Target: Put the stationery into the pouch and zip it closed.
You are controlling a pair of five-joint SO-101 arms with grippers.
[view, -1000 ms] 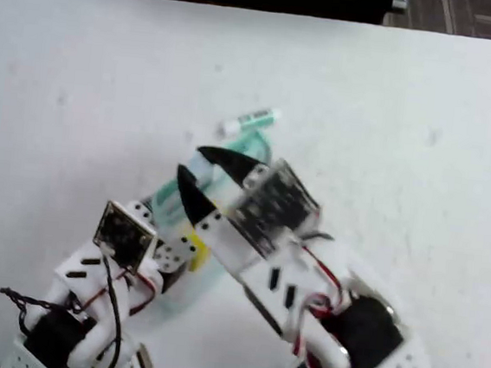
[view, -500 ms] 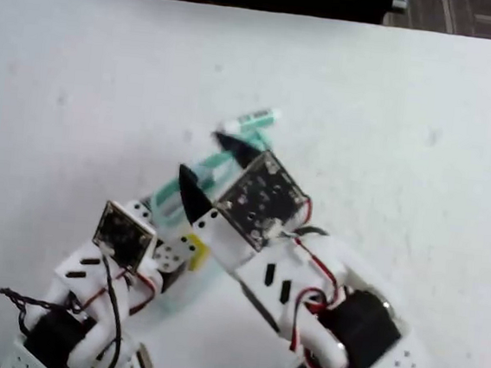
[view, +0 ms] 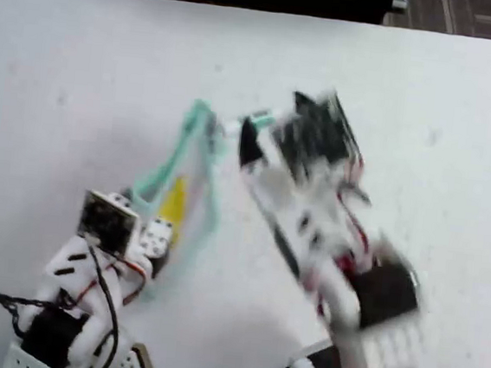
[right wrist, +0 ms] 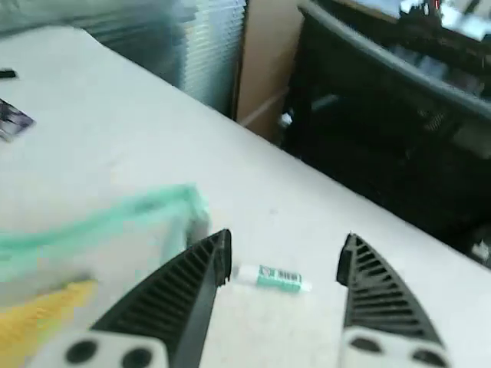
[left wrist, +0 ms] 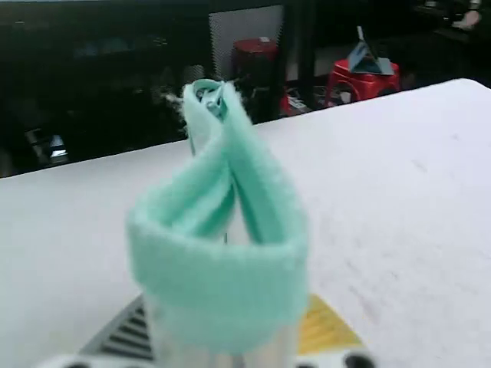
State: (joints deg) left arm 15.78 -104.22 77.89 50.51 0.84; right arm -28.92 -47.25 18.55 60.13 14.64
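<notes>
Half done: yellow item (view: 173, 199) in unzipped pouch (left wrist: 222, 284), apparently pinched by left gripper (view: 154, 243); green-white stick (right wrist: 272, 277) outside, under wide-spread right gripper (right wrist: 285, 238).

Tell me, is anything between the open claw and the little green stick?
Nothing visible. The stick lies on bare table right ahead of the open right claw; the pouch is off to one side.

White table (view: 75, 54), red stools (left wrist: 367, 79) in the dark room beyond it.
</notes>
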